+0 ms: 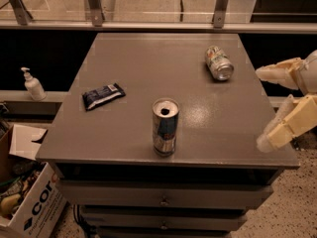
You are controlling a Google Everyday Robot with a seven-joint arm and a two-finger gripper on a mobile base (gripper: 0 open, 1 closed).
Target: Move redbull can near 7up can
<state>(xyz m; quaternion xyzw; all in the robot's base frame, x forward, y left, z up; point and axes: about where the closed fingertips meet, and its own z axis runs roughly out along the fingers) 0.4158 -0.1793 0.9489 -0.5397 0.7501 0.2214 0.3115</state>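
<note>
Rightward, end effector (pixel 259 109) splayed wide, holding nothing

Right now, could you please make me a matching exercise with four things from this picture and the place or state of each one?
Things:
1. redbull can
2. 7up can
3. dark snack packet
4. gripper

Places or states:
A. lying on its side, far right of the table
B. open, beside the table's right edge
C. upright near the front edge
D. flat on the left side

Pairs: 1-C; 2-A; 3-D; 4-B
</note>
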